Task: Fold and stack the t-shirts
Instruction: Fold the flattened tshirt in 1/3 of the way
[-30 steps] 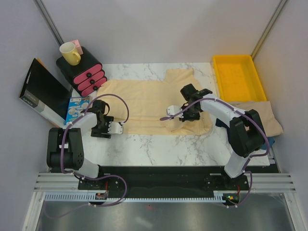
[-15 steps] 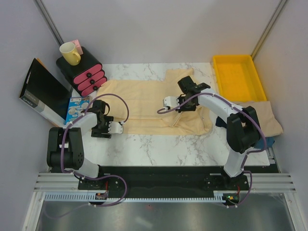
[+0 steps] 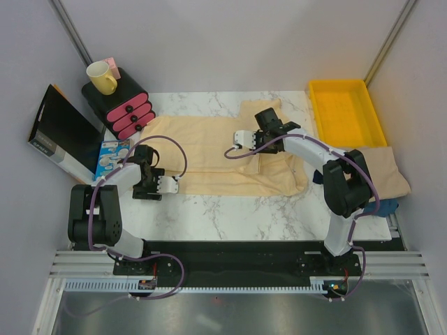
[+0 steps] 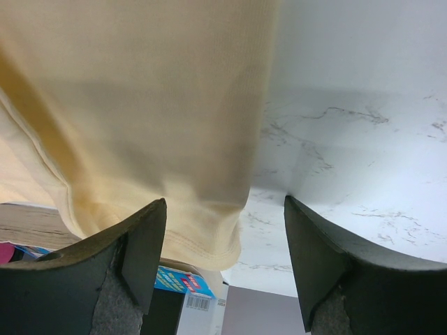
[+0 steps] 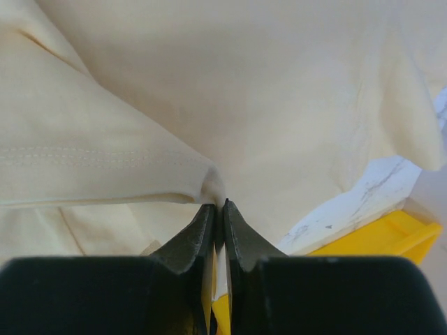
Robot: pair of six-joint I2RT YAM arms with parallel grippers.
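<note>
Near twelve o'clock, pinching shirt (image 3: 202, 146) in right gripper (image 5: 218, 204) with left gripper (image 4: 223, 209) spread, mid-fold; next, lay it toward nine o'clock.

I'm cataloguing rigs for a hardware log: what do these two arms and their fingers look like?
Both the left arm and the right arm have white links between bulky black joints. A thin purple cable loops loosely along each. In the wrist views the fingers are dark and wedge-shaped, tapering towards their tips. No markings can be made out.
</note>
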